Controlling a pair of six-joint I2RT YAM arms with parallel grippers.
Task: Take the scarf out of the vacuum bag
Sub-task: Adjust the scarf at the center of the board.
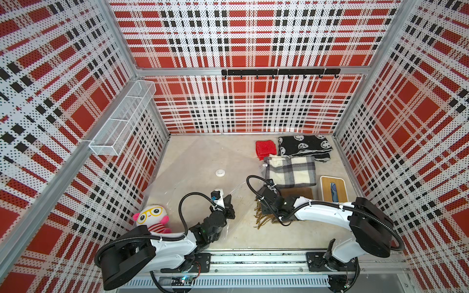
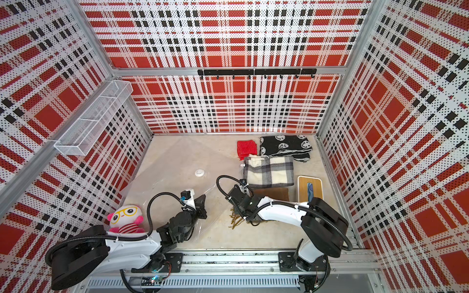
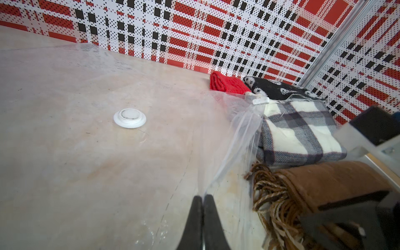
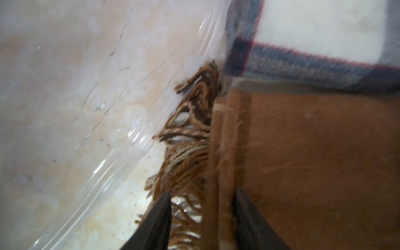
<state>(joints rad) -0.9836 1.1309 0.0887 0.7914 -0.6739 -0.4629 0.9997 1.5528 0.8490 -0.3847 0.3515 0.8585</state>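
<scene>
Right end effector (image 4: 202,192) straddles fringed end of brown scarf (image 3: 335,181), jaws apart; whether gripping, cannot tell. Left end effector (image 3: 203,197) clenched on vacuum bag (image 3: 86,151) edge. Scarf abuts plaid blanket (image 3: 298,134), seemingly just outside bag mouth. Extraction near done; next: confirm clearance, let go.

Two white-and-black arms reach in from the bottom edge of both top views. The left arm (image 1: 172,244) bends toward centre frame, its left pincer (image 1: 229,197) pressed fully together. The right arm (image 1: 317,211) stretches leftward, wrist tipped down, with its right pincer (image 4: 202,192) parted.
</scene>
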